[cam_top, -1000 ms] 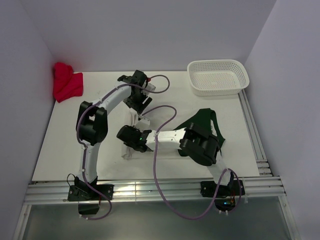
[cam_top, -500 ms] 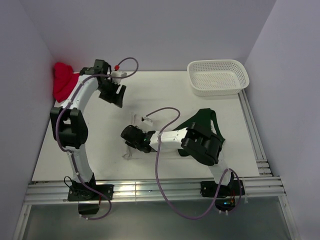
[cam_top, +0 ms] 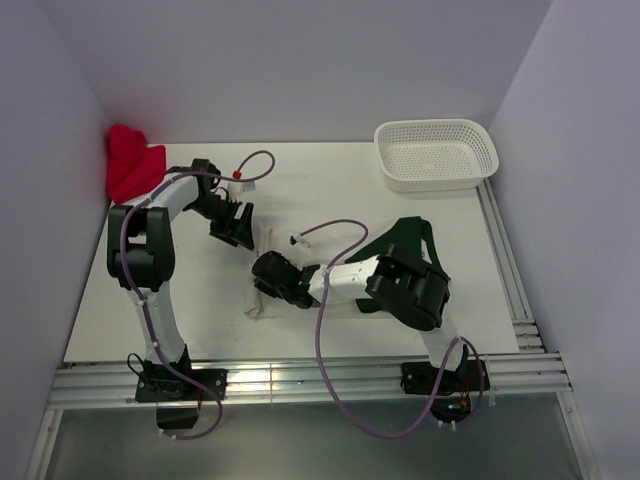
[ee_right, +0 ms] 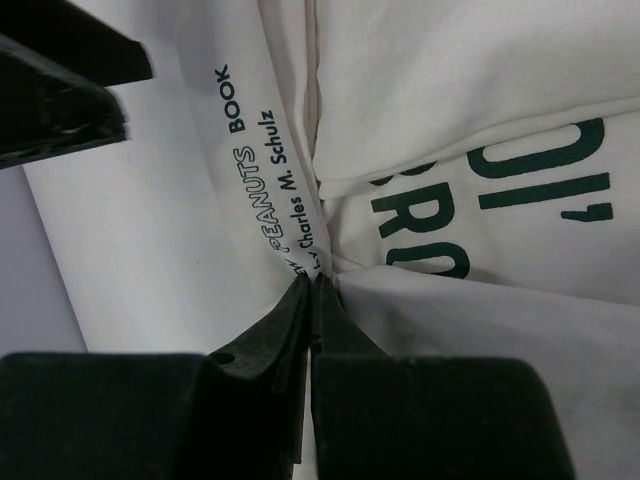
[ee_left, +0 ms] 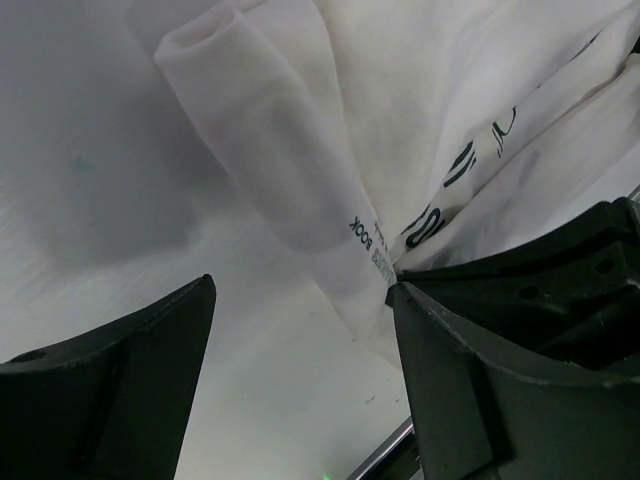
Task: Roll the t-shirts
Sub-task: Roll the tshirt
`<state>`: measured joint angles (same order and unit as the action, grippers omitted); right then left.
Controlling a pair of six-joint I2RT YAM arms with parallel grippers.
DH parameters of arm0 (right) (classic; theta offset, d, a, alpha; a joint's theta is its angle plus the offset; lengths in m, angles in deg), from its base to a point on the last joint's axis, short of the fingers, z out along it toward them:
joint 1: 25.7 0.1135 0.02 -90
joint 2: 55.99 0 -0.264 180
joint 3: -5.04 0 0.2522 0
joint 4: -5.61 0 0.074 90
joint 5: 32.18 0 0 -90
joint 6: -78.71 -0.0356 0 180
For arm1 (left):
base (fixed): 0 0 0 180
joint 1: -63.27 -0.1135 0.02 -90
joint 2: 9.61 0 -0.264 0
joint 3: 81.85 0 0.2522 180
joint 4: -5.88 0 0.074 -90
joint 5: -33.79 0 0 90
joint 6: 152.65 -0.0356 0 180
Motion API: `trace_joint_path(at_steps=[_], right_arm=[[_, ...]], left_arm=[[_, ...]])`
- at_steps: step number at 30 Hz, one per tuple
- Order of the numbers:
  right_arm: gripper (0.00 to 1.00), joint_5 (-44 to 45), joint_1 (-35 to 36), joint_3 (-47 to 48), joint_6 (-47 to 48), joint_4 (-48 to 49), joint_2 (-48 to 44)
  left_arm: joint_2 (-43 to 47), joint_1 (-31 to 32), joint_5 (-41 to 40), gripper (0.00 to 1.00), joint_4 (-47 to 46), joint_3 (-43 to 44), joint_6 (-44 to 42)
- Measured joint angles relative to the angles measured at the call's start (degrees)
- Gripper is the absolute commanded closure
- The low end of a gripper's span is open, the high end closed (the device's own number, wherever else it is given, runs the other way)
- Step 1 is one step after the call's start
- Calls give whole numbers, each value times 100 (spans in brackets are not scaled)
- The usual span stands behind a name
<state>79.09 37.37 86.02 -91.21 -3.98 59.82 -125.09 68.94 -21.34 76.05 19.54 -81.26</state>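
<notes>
The job looks less than half done. The off-white t-shirt (cam_top: pixel 257 305) lies near the middle of the table, a little toward the near edge. It lies mostly spread flat, with only its left edge loosely rolled, not yet a tight, finished roll. The dark green t-shirt (cam_top: pixel 418 240) lies spread out toward the right edge, partly under the right arm (cam_top: pixel 400 285), and shows no rolling at all. What remains, as I judge it, is to tighten and finish the pale shirt, then do the green one from the start. The right jaws are closed on a fold of the off-white shirt, pinching it where two layers meet. The left jaws stand wide open and hold nothing, just beside the far end of the rolled edge. From above the shirt is partly hidden by the right arm, and only the left jaws can be read there. The left wrist view shows that one edge of the shirt (ee_left: pixel 260 150) is already curled into a tube with an open end, and that bare table lies between the open fingers. The right wrist view shows the pinch itself and the dark printed lettering (ee_right: pixel 265 170) along the fold. Only the top view shows the green shirt.
</notes>
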Motion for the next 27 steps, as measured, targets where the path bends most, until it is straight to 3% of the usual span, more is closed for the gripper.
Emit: trace_joint_path(at_steps=[10,12,18,22,27], right_arm=[[100,-127,-46,-260,-39,409,-59],[100,-142,-50,-304,-52,487,-61],[100,-144,-59,-339,-52,503,-92],[98,-109,-59,-323,9,345,-138],[74,28,-28,-52,136,-219,-155]], left_arm=[[-417,0,601,30,-527,-275,494],[-444,22,717,38,-651,-319,634],[-503,184,575,83,-975,-472,957],[-476,264,293,99,-973,-468,1082],[-352,479,-343,100,-896,-393,1174]])
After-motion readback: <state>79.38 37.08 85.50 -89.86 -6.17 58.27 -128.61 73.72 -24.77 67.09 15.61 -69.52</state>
